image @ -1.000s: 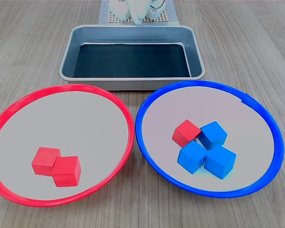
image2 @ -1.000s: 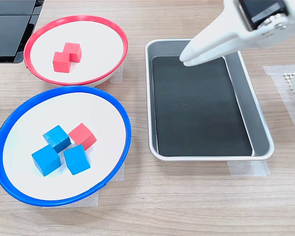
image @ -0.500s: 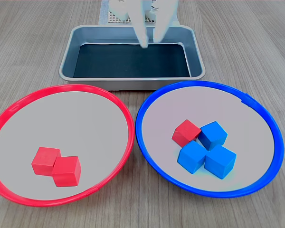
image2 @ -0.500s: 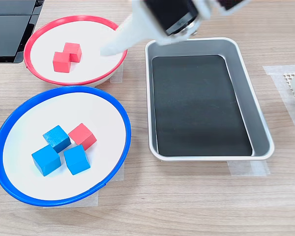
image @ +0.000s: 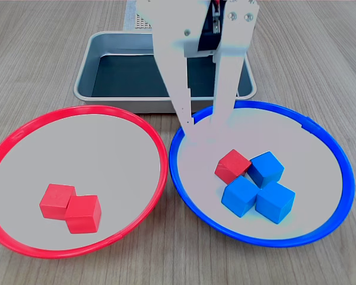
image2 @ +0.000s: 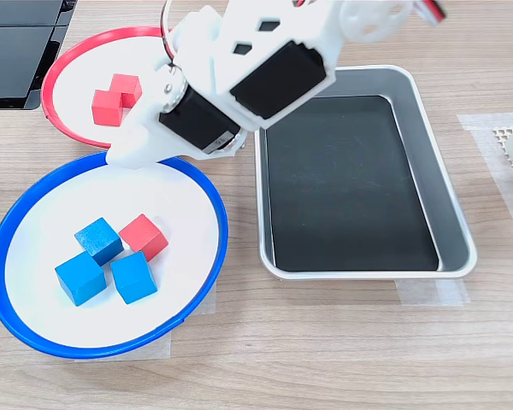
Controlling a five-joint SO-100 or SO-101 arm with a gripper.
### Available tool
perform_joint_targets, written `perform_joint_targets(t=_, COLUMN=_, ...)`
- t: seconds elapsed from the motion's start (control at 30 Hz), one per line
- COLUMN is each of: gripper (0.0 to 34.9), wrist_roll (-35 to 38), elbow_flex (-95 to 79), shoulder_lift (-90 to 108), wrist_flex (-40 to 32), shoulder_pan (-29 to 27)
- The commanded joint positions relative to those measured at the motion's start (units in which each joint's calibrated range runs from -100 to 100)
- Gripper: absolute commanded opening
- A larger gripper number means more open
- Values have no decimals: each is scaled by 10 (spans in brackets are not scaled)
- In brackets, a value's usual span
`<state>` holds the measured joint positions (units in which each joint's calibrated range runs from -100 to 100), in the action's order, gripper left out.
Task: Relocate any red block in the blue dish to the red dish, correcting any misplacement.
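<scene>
In the first exterior view, the small red cube point(image: 232, 165) sits in the round blue-rimmed dish point(image: 326, 148), touching blue cubes point(image: 260, 189). Beyond it hangs the white pincer point(image: 203, 120) — fingers parted, empty — over the dish's far-left part.

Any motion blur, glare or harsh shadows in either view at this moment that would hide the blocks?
First exterior view: sharp, even lighting; the gripper casts only a faint shadow on the blue dish, and the red block stays clear. Second exterior view: also sharp with no glare, but the arm covers part of the red dish.
</scene>
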<state>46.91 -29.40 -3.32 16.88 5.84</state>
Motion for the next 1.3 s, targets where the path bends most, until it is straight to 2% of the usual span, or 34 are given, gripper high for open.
perform_joint_targets(t=0.0, gripper=19, wrist_roll=19, elbow_flex=31, shoulder_lift=-16, wrist_flex=-7, shoulder_pan=12)
perform_joint_targets(t=0.2, gripper=73, wrist_roll=29, elbow_flex=31, shoulder_lift=-27, wrist_flex=15, shoulder_pan=34)
perform_joint_targets(t=0.53, gripper=95, wrist_roll=64, elbow_flex=14, shoulder_lift=-23, wrist_flex=69, shoulder_pan=55)
perform_joint_targets(t=0.9, gripper=122, wrist_roll=85, elbow_flex=10, shoulder_lift=-36, wrist_flex=61, shoulder_pan=58)
perform_joint_targets(t=1.27, gripper=156, wrist_roll=110, elbow_flex=27, shoulder_lift=-64, wrist_flex=49, shoulder_pan=34)
